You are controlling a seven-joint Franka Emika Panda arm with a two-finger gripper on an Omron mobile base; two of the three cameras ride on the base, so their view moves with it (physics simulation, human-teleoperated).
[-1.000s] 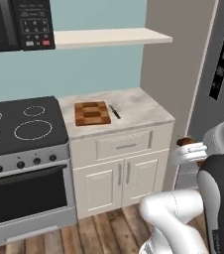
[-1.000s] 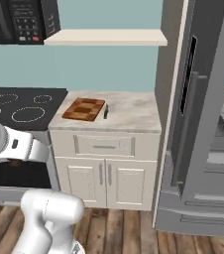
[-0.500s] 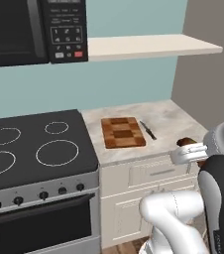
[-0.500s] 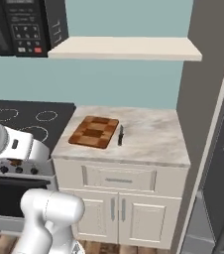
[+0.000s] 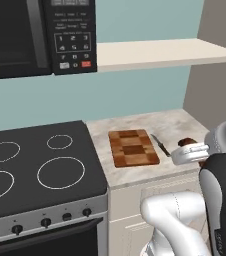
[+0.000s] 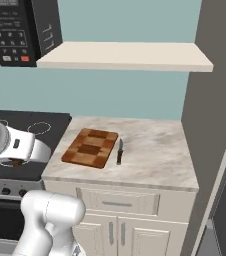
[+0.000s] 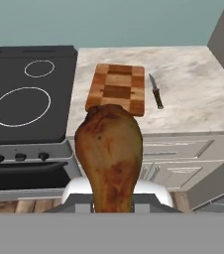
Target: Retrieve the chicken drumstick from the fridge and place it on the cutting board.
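My fingers are squeezed shut on the chicken drumstick (image 7: 109, 156), holding it up in front of the counter. I think I'm carrying it now. Next I must reach over the cutting board (image 7: 116, 89) and let go.

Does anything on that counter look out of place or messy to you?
Nothing is spilled or broken. The one slightly odd thing is the knife lying loose on the marble counter, right beside the cutting board rather than on it. The board is bare, since the chicken drumstick sits gripped in the jaws, short of the counter.
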